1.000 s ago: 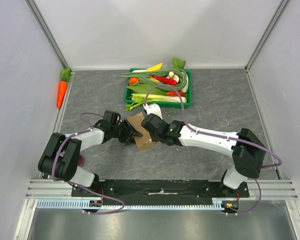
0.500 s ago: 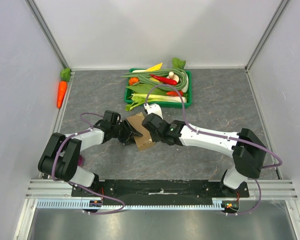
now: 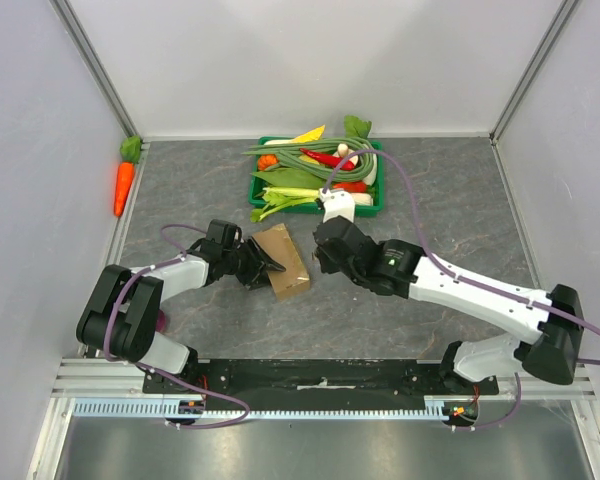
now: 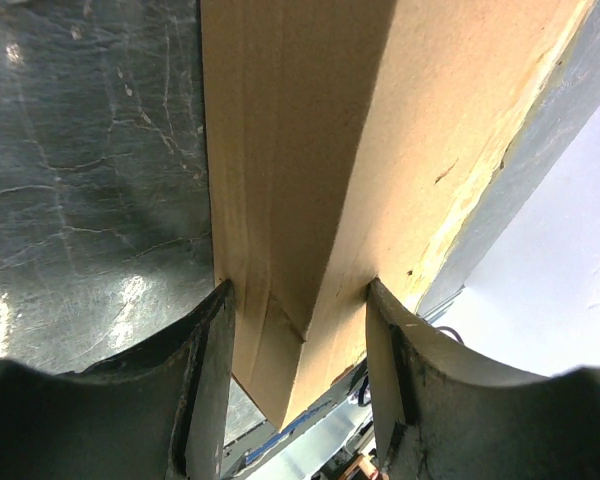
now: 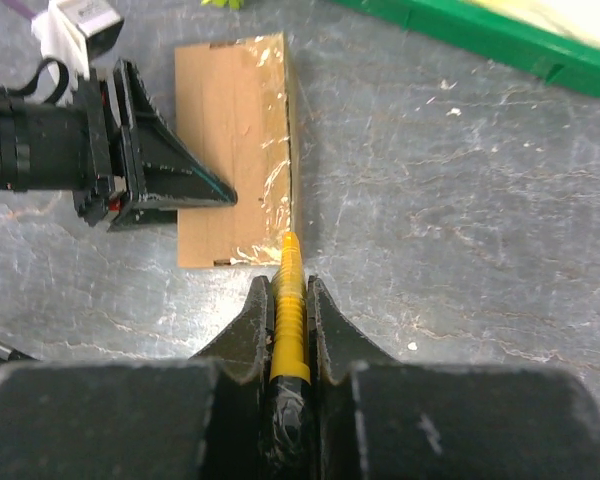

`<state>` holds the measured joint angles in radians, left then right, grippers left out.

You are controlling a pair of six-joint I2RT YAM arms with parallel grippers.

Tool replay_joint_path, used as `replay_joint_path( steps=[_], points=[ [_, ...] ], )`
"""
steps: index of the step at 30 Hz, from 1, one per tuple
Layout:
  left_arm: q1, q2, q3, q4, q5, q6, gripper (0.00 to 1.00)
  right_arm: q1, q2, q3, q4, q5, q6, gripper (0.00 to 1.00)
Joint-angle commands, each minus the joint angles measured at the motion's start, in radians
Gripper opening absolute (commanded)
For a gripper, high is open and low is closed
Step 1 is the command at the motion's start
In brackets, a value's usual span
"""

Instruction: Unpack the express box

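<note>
One express box (image 3: 285,262) clamped in the left claw (image 4: 298,300); right claw (image 5: 291,292) closed on one yellow tool (image 5: 289,315); one green tray (image 5: 480,38) and one carrot (image 3: 123,188) lie beyond on the worktop (image 3: 440,220)

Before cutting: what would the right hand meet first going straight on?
The cardboard box, at its taped edge; the yellow tool in the right hand is held up clear of it.

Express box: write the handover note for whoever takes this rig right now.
Left gripper: shut on the box, gripping it across its thickness.
Right gripper: shut on a yellow tool, tip held up clear of the near end of the box's shiny tape.
Done: box clamped, tool in hand.
Left: slit the tape, open the flaps, empty the box. It looks closed; any cut so far cannot be told.
</note>
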<state>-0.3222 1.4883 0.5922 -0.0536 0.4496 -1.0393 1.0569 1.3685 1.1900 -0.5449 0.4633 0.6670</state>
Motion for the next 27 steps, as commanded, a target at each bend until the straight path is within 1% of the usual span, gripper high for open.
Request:
replay_joint_path(
  steps=[1, 2, 3, 5, 7, 9, 12, 16, 17, 18, 20, 21, 23, 24, 25, 26, 27],
  points=[
    [0.009, 0.033, -0.026, -0.118, -0.198, 0.079, 0.24, 0.003, -0.031, 0.002, -0.020, 0.118, 0.014, 0.00],
    [0.009, 0.026, -0.025, -0.117, -0.190, 0.097, 0.30, -0.003, -0.026, 0.006, -0.015, 0.133, 0.005, 0.00],
    [0.009, 0.017, -0.020, -0.121, -0.184, 0.108, 0.38, -0.015, -0.005, 0.011, -0.006, 0.150, -0.007, 0.00],
    [0.009, -0.026, -0.017, -0.123, -0.175, 0.126, 0.48, -0.035, 0.029, 0.028, 0.011, 0.150, -0.046, 0.00],
    [0.009, -0.097, -0.025, -0.121, -0.169, 0.131, 0.65, -0.084, 0.081, 0.031, 0.055, 0.097, -0.073, 0.00],
    [0.009, -0.146, -0.031, -0.098, -0.172, 0.156, 0.78, -0.133, 0.137, 0.031, 0.112, 0.046, -0.124, 0.00],
    [0.008, -0.197, -0.012, -0.103, -0.219, 0.191, 0.85, -0.178, 0.231, 0.052, 0.154, -0.043, -0.182, 0.00],
    [0.008, -0.152, 0.079, -0.152, -0.259, 0.226, 0.85, -0.179, 0.293, 0.082, 0.178, -0.149, -0.211, 0.00],
    [0.009, -0.140, 0.090, -0.144, -0.258, 0.242, 0.84, -0.179, 0.296, 0.060, 0.197, -0.194, -0.208, 0.00],
    [0.009, -0.107, 0.096, -0.112, -0.250, 0.252, 0.82, -0.179, 0.305, 0.053, 0.226, -0.216, -0.207, 0.00],
    [0.009, -0.070, 0.118, -0.100, -0.261, 0.272, 0.80, -0.178, 0.311, 0.040, 0.232, -0.285, -0.207, 0.00],
    [0.009, -0.041, 0.124, -0.089, -0.249, 0.283, 0.76, -0.178, 0.308, 0.036, 0.238, -0.308, -0.207, 0.00],
    [0.009, -0.008, 0.126, -0.033, -0.217, 0.318, 0.73, -0.175, 0.288, 0.007, 0.258, -0.343, -0.208, 0.00],
    [0.009, 0.027, 0.129, -0.011, -0.154, 0.337, 0.65, -0.170, 0.274, -0.003, 0.270, -0.377, -0.207, 0.00],
    [0.009, 0.047, 0.141, 0.004, -0.131, 0.352, 0.59, -0.169, 0.268, -0.007, 0.269, -0.394, -0.204, 0.00],
    [0.008, 0.065, 0.150, 0.005, -0.109, 0.381, 0.56, -0.167, 0.264, -0.019, 0.269, -0.419, -0.204, 0.00],
    [0.008, 0.088, 0.156, 0.005, -0.053, 0.395, 0.50, -0.158, 0.253, -0.026, 0.269, -0.457, -0.205, 0.00]
  ],
)
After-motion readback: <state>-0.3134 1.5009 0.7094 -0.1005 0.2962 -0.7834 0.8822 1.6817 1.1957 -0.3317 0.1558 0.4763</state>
